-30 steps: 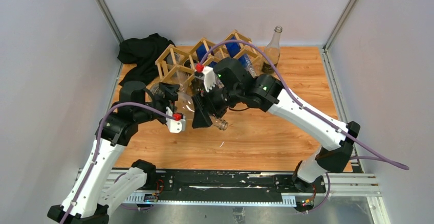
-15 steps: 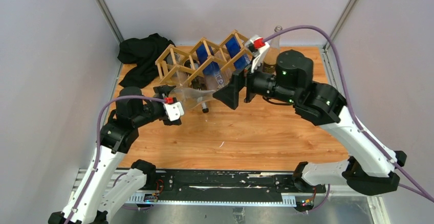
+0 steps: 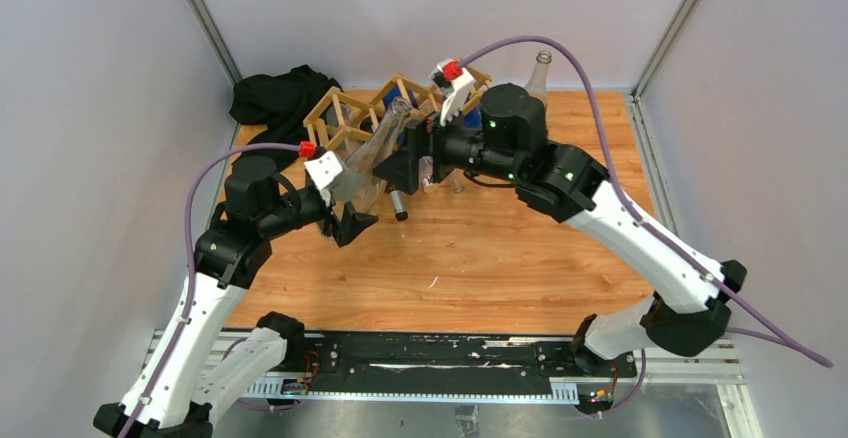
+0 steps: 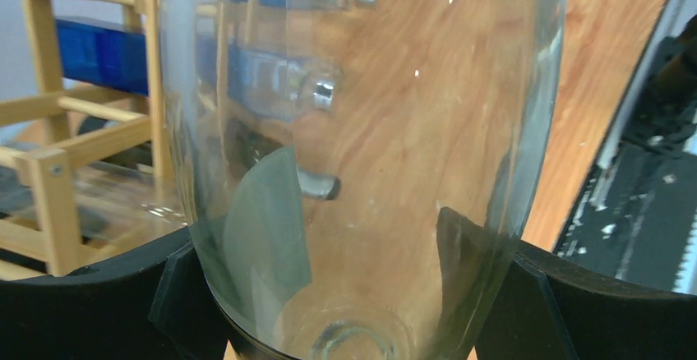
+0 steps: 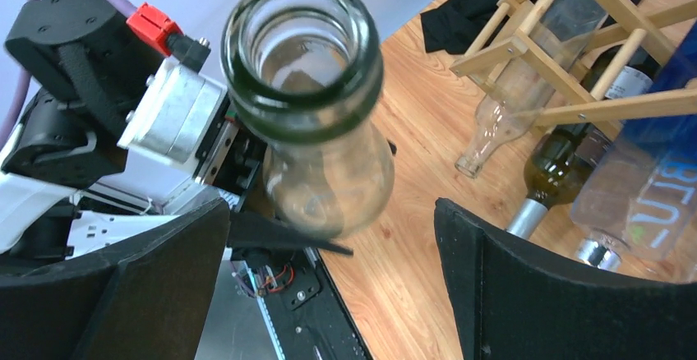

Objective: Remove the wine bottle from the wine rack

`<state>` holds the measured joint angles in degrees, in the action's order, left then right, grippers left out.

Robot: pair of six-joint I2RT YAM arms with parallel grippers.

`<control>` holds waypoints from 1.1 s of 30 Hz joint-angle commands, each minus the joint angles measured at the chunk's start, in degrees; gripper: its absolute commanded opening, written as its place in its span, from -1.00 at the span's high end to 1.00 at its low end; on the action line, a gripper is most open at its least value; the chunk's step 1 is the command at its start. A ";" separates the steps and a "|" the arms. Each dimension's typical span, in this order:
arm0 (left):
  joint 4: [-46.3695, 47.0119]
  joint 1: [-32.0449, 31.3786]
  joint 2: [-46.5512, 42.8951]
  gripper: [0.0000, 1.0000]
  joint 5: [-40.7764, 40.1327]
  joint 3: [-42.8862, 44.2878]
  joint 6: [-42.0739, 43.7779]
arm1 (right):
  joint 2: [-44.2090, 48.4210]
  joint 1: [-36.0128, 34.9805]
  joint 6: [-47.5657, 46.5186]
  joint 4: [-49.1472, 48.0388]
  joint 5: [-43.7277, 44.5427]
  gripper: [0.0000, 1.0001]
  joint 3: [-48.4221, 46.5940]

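A clear glass wine bottle (image 3: 368, 166) is off the wine rack (image 3: 335, 118), tilted with its neck up and back. My left gripper (image 3: 345, 210) is shut on its wide lower body; in the left wrist view the bottle (image 4: 370, 89) fills the frame between the black fingers (image 4: 177, 294). My right gripper (image 3: 402, 158) is open by the neck. In the right wrist view the bottle's mouth (image 5: 302, 48) points at the camera between the wide-apart fingers (image 5: 526, 286), not touching them. The light-wood lattice rack (image 5: 567, 48) stands at the back.
The rack holds a blue bottle (image 5: 657, 179), a dark green bottle with a silver cap (image 5: 559, 171) and a clear bottle (image 5: 501, 122), necks toward the front. A clear bottle (image 3: 540, 73) stands at the back right. A black cloth (image 3: 280, 98) lies at the back left.
My left gripper has tipped the clear bottle from lying flat to neck-up. My right gripper swung away to the right, then came back left to the bottle's neck, open.
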<state>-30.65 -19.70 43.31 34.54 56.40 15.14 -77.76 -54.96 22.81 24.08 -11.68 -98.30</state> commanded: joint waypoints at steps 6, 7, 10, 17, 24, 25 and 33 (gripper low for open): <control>6.84 -0.24 -0.51 1.00 6.74 3.10 -9.01 | -8.67 0.56 1.50 -5.29 -1.01 -0.91 -8.03; 6.69 -0.25 -0.46 1.00 6.76 3.06 -9.03 | -9.45 0.51 1.65 -5.25 -0.93 -0.86 -8.36; 6.91 -0.25 -0.63 1.00 7.16 2.80 -9.24 | -10.75 0.56 1.97 -5.38 -0.72 -0.55 -8.39; 6.18 -0.25 -0.36 0.84 6.86 2.40 -8.59 | -11.22 0.54 1.43 -4.05 0.00 0.65 -8.25; 0.62 -0.25 2.85 -0.99 7.29 5.01 -7.56 | -9.86 2.08 0.74 -1.84 -0.22 1.00 -7.88; -0.47 -0.25 3.34 -1.00 7.28 5.61 -7.19 | -9.58 2.59 0.78 -1.51 -0.45 1.00 -7.75; -13.31 -0.25 8.79 -1.00 7.40 13.28 -0.81 | -3.65 8.84 0.91 0.04 -2.60 1.00 -2.13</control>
<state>-36.25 -19.70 49.56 40.75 65.89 10.33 -88.12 -49.21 22.70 28.97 -12.43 -100.95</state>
